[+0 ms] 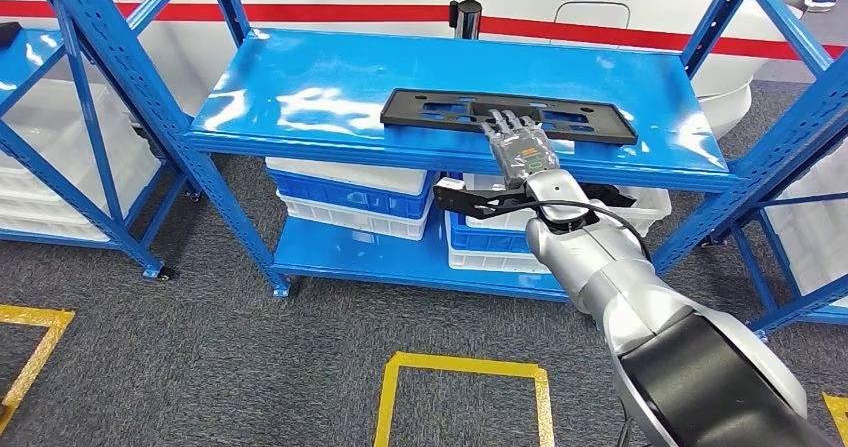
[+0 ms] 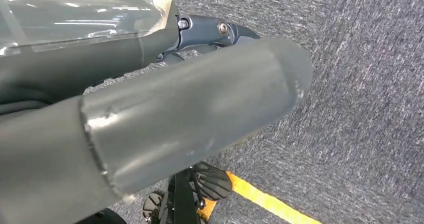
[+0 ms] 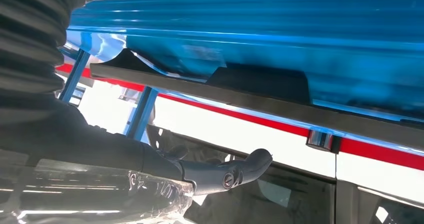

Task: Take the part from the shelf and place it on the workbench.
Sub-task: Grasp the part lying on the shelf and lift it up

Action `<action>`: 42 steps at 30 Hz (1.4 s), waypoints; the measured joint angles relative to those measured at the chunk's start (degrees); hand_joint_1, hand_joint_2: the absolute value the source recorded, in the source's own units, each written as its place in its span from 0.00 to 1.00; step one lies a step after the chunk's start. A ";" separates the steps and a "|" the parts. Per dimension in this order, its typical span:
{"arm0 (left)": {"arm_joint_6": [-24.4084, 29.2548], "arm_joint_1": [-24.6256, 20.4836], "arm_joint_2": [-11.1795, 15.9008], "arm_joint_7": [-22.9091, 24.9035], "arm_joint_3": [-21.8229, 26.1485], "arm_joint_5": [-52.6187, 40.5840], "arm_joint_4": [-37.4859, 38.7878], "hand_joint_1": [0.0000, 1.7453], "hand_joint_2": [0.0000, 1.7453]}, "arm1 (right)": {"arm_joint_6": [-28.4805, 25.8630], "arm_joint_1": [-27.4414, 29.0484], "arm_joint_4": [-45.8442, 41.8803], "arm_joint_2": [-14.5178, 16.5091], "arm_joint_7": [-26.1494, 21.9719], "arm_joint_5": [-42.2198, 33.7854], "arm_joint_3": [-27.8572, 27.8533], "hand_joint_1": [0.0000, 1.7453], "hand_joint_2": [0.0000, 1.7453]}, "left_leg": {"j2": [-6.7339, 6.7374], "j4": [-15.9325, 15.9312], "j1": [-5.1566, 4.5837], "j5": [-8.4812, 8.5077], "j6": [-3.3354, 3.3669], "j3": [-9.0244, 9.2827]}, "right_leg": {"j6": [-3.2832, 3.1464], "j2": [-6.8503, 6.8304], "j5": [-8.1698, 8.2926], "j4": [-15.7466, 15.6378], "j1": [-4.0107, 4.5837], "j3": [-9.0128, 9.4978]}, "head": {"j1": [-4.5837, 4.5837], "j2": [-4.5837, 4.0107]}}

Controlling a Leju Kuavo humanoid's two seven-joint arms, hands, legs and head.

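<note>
On the shelf (image 1: 300,77), the right robot hand (image 1: 520,147) rests flat, fingers spread, on the part (image 1: 440,109); ungripped, it may slide off.

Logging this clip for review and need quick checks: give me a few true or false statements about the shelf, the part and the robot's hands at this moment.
1. The long flat black plastic part lies on the top board of the blue metal shelf. True.
2. The right hand reaches over the part's near edge, fingers extended on it. True.
3. The part is lifted clear of the shelf. False: it lies flat on the board.
4. The left hand is on the part. False: it hangs above grey carpet.
5. Blue and white plastic crates sit on the lower shelf. True.
</note>
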 joint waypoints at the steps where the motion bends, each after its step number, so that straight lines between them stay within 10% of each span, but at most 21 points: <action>1: 0.08 -0.02 0.03 0.00 0.01 0.01 0.00 0.00 0.00 | 0.00 -0.02 0.00 -0.01 0.00 0.10 -0.07 0.00 1.00 | 0.02 -0.16 -0.06 -0.08 0.22 -0.08 | 0.31 0.02 0.21 0.17 0.05 0.03 | 0.00 0.00; 5: 0.13 -0.03 0.02 0.01 0.02 0.08 0.00 0.00 0.00 | 0.01 -0.35 -0.03 -0.14 0.00 0.36 -0.34 0.00 1.00 | 0.18 -1.35 0.30 -0.51 1.84 1.13 | 1.08 -0.50 -0.49 4.15 0.21 -2.10 | 0.14 0.00; 10: 0.11 0.03 -0.06 0.01 0.14 0.26 0.01 0.00 0.00 | 0.08 -0.35 0.01 -0.19 0.00 0.51 -0.56 0.00 1.00 | 0.56 -1.42 0.49 -1.06 1.77 1.91 | 1.26 -0.84 -3.76 16.39 -0.13 -10.20 | 0.20 -0.01; 15: -0.16 0.25 0.00 0.00 0.55 0.40 0.04 0.00 0.00 | 0.11 0.12 0.12 -0.58 -0.05 0.78 -0.73 0.00 1.00 | 0.63 -1.31 1.21 -3.34 -0.36 4.22 | 3.24 -1.98 3.77 3.36 -1.05 -7.35 | 0.37 0.00; 19: -0.13 0.08 0.04 0.01 0.67 0.40 0.06 0.00 0.00 | 0.28 0.29 0.16 -0.63 -0.19 0.96 -0.84 0.00 1.00 | 1.03 -0.82 1.42 -4.20 -2.05 4.99 | -0.09 -1.71 2.69 1.38 -0.48 -5.30 | 0.09 0.00; 23: -0.04 -0.10 -0.05 0.00 0.77 0.39 0.09 0.00 0.00 | 0.24 -0.23 0.09 -0.40 -0.16 0.98 -0.87 0.00 1.00 | 0.85 12.32 1.85 -2.18 -2.87 -3.75 | -2.04 -0.80 0.14 1.20 -0.40 -2.09 | -0.08 0.00; 27: -0.03 0.30 -0.04 0.01 0.86 0.45 0.11 0.00 0.00 | 0.25 0.38 0.11 -0.24 -0.17 1.02 -0.87 0.00 1.00 | 0.80 14.00 1.17 -8.18 -2.36 -11.71 | -2.44 0.06 -3.52 1.08 -0.03 2.46 | -0.26 0.00; 28: -0.03 0.37 -0.03 0.01 0.88 0.48 0.12 0.00 0.00 | 0.25 0.46 0.13 -0.22 -0.17 1.02 -0.86 0.00 1.00 | 0.72 11.14 0.71 -7.19 -1.68 -12.23 | -2.46 0.19 -4.50 0.96 0.12 3.79 | -0.26 0.00; 30: -0.03 0.57 0.19 -0.04 0.93 0.48 0.13 0.00 0.00 | 0.27 0.89 0.22 -0.19 -0.17 1.08 -0.85 0.07 1.00 | -0.28 3.61 -0.65 2.18 0.53 -11.79 | -2.31 0.54 -6.29 0.12 0.30 6.44 | -0.19 0.00; 32: -0.04 0.93 0.47 -0.47 0.97 0.51 0.15 0.00 0.00 | 0.27 1.47 0.33 -0.03 -0.18 1.16 -0.84 0.55 1.00 | -1.66 -0.92 -1.91 10.15 2.34 -10.06 | -1.84 1.04 -7.44 -1.70 0.64 9.13 | -0.18 0.00; 34: -0.04 1.00 0.55 -1.49 1.01 0.58 0.16 0.00 0.00 | 0.22 1.31 0.31 0.13 -0.20 1.23 -0.87 0.90 1.00 | -1.85 -2.17 -2.23 10.63 2.80 -8.07 | -1.23 1.35 -7.17 -2.84 1.18 11.19 | -0.30 0.00; 36: -0.05 0.61 0.39 -2.83 1.06 0.63 0.15 0.00 0.00 | 0.15 0.46 0.27 0.02 -0.34 1.27 -1.00 0.82 1.00 | -1.51 -3.56 -1.89 10.26 2.75 -6.36 | -0.27 1.07 -5.24 0.10 1.61 10.07 | -0.38 0.00; 38: -0.09 0.11 0.17 -3.86 1.07 0.61 0.15 0.00 0.00 | 0.19 -0.31 0.26 -0.19 -0.67 1.27 -1.13 0.81 1.00 | -1.38 -4.58 -1.43 9.60 2.79 -4.96 | 0.24 0.10 -4.41 7.22 1.67 5.24 | -0.34 0.00; 42: -0.14 -0.15 -0.16 -4.20 1.07 0.56 0.15 0.00 0.00 | 0.54 -0.27 0.26 -0.50 -1.22 1.46 -1.15 0.85 1.00 | -1.28 -4.76 -0.88 7.52 2.45 -3.01 | -0.29 -0.74 -10.56 14.62 0.81 -3.38 | -0.25 0.00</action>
